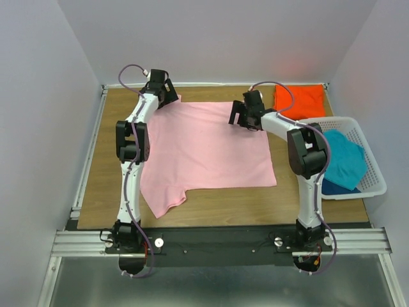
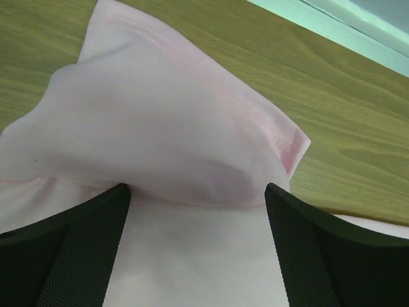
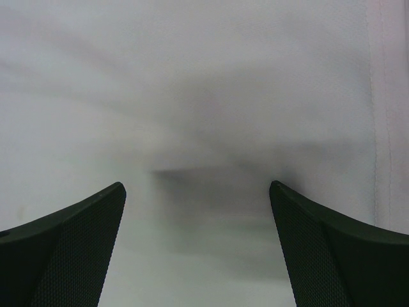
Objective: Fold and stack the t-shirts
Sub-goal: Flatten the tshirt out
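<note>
The left arm reaches up the left side of the table, elbow raised and wrist bent toward the far-left corner. The left gripper sits at the far-left corner of the pink t-shirt. In its wrist view the fingers are spread wide, and a hemmed, humped-up fold of pink cloth lies just ahead of and between the tips; nothing is clamped. The right arm rises from its base with the elbow high beside the shirt's right edge and the forearm angled inward. The right gripper points down over the shirt's far-right part. Its wrist view shows the jaws standing wide over flat pale cloth with a seam down the right side, nothing held. The pink t-shirt lies spread flat on the middle of the table, one sleeve sticking out at the near-left corner. The orange t-shirt lies folded at the far-right corner, near the right gripper. The teal t-shirt lies crumpled in the white lattice basket at the right edge, just beside the right arm's elbow.
</note>
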Controlling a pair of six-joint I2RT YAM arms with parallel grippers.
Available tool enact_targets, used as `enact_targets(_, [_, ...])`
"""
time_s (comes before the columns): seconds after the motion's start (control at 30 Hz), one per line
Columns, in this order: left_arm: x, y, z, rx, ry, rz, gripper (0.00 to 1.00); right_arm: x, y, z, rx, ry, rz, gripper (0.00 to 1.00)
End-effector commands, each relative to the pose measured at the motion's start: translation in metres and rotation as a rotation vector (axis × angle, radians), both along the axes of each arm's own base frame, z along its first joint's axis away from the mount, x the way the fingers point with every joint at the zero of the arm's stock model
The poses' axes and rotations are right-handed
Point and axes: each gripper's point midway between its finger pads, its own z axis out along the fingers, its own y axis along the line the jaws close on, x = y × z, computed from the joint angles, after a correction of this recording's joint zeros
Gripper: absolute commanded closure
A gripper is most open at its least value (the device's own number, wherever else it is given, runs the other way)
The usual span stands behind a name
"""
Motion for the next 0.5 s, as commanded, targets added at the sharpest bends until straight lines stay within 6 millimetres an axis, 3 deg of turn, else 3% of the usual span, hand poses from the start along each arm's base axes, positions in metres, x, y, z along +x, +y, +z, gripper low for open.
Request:
enact_targets(0.0, [-0.004,-0.005,-0.002,-0.013,0.031,-0.099,0.02,-0.030,-0.027,-0.034,-0.103,0.128,-0.080,0.00])
enact_targets(0.07, [-0.003,-0.008,0.001,-0.027,0.005,-0.117,0.02,-0.026,-0.031,-0.031,-0.109,0.119,-0.086,0.00])
enact_targets(0.13, [-0.002,-0.006,0.017,-0.023,-0.018,-0.112,0.02,-0.022,-0.032,-0.024,-0.094,0.109,-0.075,0.00])
enact_targets(0.23, [0.000,-0.003,0.057,-0.021,-0.081,-0.100,0.02,-0.011,-0.026,0.004,-0.089,0.047,-0.016,0.00])
enact_targets(0.3, [0.000,-0.003,0.100,-0.027,-0.152,-0.096,0.02,-0.005,-0.022,0.037,-0.065,-0.015,0.005,0.00])
enact_targets(0.37, [-0.008,-0.005,0.118,-0.037,-0.169,-0.094,0.02,-0.005,-0.020,0.059,-0.050,-0.055,0.013,0.00])
enact_targets(0.4, [-0.017,-0.010,0.149,-0.041,-0.214,-0.097,0.02,-0.010,-0.021,0.079,-0.035,-0.084,0.011,0.00])
enact_targets(0.43, [-0.024,-0.011,0.157,-0.040,-0.221,-0.093,0.02,-0.015,-0.020,0.086,-0.011,-0.089,0.008,0.00])
enact_targets(0.47, [-0.038,-0.013,0.140,-0.039,-0.174,-0.088,0.02,-0.021,-0.020,0.094,0.003,-0.097,0.006,0.00])
